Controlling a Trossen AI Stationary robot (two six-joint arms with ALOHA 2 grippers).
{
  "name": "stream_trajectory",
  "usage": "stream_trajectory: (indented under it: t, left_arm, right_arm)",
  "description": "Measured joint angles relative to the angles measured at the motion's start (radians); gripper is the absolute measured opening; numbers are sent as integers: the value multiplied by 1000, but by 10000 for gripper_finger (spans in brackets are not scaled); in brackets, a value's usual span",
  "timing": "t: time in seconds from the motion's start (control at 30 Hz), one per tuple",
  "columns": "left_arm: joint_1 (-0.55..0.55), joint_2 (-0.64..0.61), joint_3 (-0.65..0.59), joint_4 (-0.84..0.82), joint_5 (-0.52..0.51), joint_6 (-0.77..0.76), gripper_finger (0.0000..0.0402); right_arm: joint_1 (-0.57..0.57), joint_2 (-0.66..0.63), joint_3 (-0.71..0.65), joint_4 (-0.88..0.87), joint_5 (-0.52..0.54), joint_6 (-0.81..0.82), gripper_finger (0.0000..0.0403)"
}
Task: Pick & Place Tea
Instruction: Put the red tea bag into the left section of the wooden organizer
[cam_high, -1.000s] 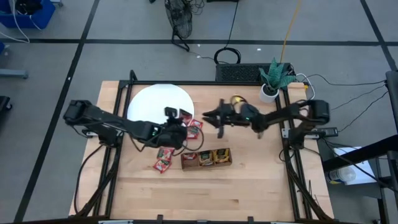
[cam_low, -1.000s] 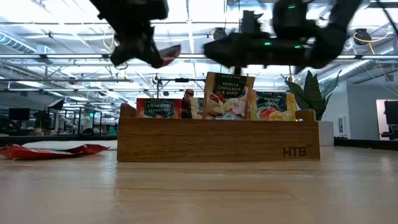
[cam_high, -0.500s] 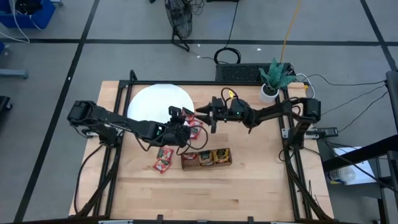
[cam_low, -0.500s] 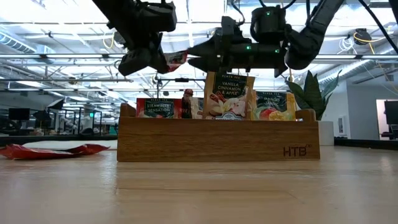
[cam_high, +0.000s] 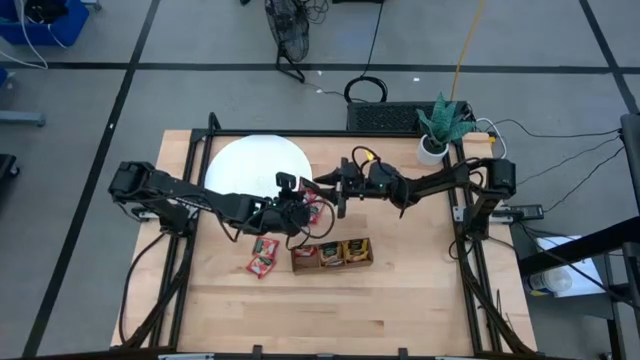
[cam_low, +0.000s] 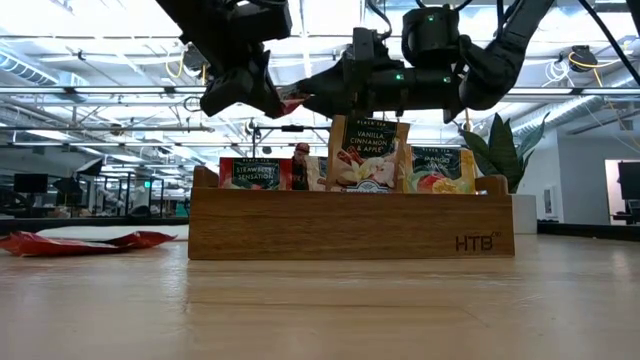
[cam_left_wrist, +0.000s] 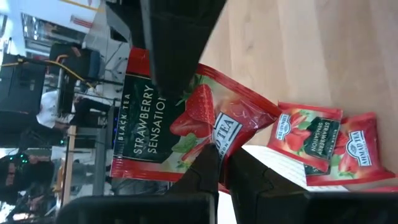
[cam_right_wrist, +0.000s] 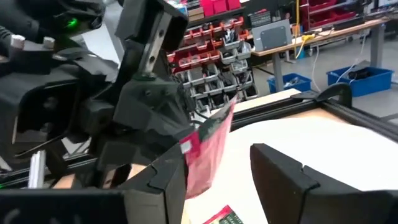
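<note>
Left gripper (cam_high: 300, 200) clamped on one edge of a flat red square strawberry tea sachet (cam_left_wrist: 180, 121), held in the air above the table. The sachet's free edge juts straight toward the right gripper (cam_high: 330, 187); its fingers stand apart, straddling that edge tip to tip (not yet pinched, by the look). Beyond, loose red sachets (cam_high: 264, 255) lie beside the long brown wooden tray (cam_low: 350, 225) below both.

red sachet (cam_left_wrist: 186, 127), white disc (cam_high: 250, 165)
</note>
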Motion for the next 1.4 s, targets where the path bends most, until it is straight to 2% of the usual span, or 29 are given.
stream_trajectory:
  t: [0.1, 0.17, 0.23, 0.33, 0.37, 0.5, 0.77, 0.87, 0.93, 1.03, 1.13, 1.27, 1.4]
  left_arm:
    - [-3, 0, 0, -1, 0, -2, 17]
    - [-3, 0, 0, -1, 1, -5, 17]
    - [-3, 0, 0, -1, 18, -13, 17]
    - [-2, 0, 0, 4, 46, -28, 17]
    - [-2, 0, 0, 9, 53, -37, 18]
    - [-5, 0, 0, 16, 76, -111, 45]
    - [-40, -125, -17, -79, 89, -272, 68]
    - [-41, -217, -73, -10, 121, -288, 69]
    - [-23, -284, -146, 109, 210, -283, 70]
    - [47, -385, -283, 368, 398, -317, 71]
    - [142, -435, -398, 584, 577, -451, 72]
    - [242, -413, -453, 701, 777, -623, 92]
    - [258, -334, -454, 785, 877, -633, 134]
  right_arm:
    - [0, 0, 0, 0, 3, -23, 152]
    - [0, 0, 0, 6, 3, -30, 136]
    - [-1, 0, 0, 8, 3, -57, 102]
    - [-1, 0, 0, 3, -4, -122, 23]
    - [0, 0, 0, 2, -4, -145, 13]
    - [8, -1, 0, -2, 6, -201, 1]
    - [25, -86, -19, -135, 218, -363, 0]
    - [51, -122, -44, -134, 170, -454, 0]
    - [78, -144, -56, -130, 153, -505, 0]
    - [112, -159, -65, -128, 151, -543, 0]
    - [131, -154, -66, -129, 152, -547, 0]
    - [132, -147, -67, -138, 152, -533, 0]
    - [132, -148, -67, -128, 153, -512, 0]
